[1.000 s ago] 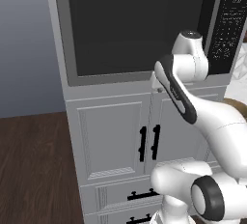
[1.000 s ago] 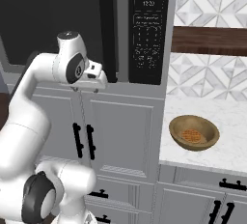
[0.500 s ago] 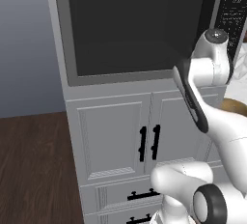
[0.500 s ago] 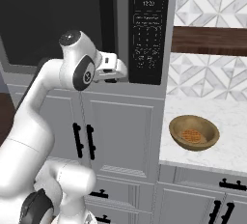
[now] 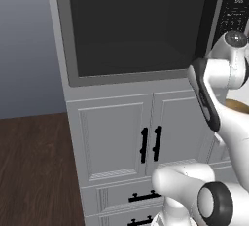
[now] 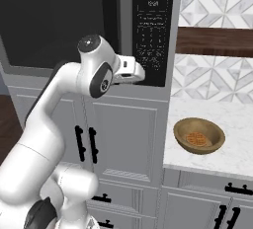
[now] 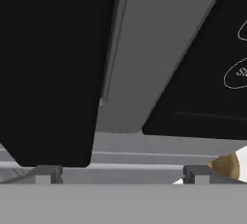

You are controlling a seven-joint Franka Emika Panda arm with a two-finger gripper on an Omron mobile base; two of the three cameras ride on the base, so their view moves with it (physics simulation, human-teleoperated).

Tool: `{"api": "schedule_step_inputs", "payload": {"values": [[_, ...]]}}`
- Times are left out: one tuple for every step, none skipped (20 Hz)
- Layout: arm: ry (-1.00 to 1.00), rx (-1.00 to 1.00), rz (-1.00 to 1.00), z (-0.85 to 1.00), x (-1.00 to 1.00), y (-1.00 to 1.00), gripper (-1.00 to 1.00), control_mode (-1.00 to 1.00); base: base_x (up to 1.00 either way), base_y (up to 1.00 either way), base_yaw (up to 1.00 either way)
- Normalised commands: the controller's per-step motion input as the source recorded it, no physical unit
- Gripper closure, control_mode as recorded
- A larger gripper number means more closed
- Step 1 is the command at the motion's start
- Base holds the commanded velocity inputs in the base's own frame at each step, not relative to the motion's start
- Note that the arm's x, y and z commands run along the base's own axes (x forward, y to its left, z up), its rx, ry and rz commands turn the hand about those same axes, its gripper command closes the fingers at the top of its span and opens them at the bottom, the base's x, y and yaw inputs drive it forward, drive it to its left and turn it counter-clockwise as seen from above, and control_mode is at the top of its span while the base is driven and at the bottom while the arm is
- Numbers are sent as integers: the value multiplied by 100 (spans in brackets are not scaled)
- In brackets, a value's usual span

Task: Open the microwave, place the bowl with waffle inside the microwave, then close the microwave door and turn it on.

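We judge the task barely begun. The microwave (image 5: 141, 30) is built in above the grey cabinets, and its microwave door (image 5: 131, 28) sits flush and closed, the tall black handle bar (image 6: 109, 13) untouched. Our hand (image 6: 140, 73) hangs just below the keypad strip (image 6: 152, 30), near the handle's lower end, fingers spread wide and holding nothing. The bowl (image 6: 199, 135) rests on the tabletop (image 6: 232, 151) near its left edge, with the waffle (image 6: 196, 138) inside. Opening, loading, closing and starting all remain.

Wooden bowl (image 6: 199, 135); marble counter (image 6: 232, 154); glossy keypad (image 6: 152, 30).
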Motion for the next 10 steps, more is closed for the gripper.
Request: {"api": "schedule_step_inputs", "payload": {"values": [[-6, 7, 0, 26, 0, -24, -100, -100, 0, 0, 0], [-6, 7, 0, 22, 0, -22, -100, -100, 0, 0, 0], [-6, 6, 0, 18, 0, -21, -100, -100, 0, 0, 0], [-5, 5, 0, 11, 0, -20, -100, -100, 0, 0, 0], [-4, 3, 0, 6, 0, -19, -100, -100, 0, 0, 0], [-4, 1, 0, 3, 0, -15, -100, -100, 0, 0, 0], [-2, 0, -1, 0, 0, -15, -100, -100, 0, 0, 0], [-2, 0, -1, 1, 0, -10, -100, -100, 0, 0, 0], [-3, 0, -1, 2, 0, -5, -100, -100, 0, 0, 0], [-5, 0, -1, 4, 0, 0, -100, -100, 0, 0, 0]]}}
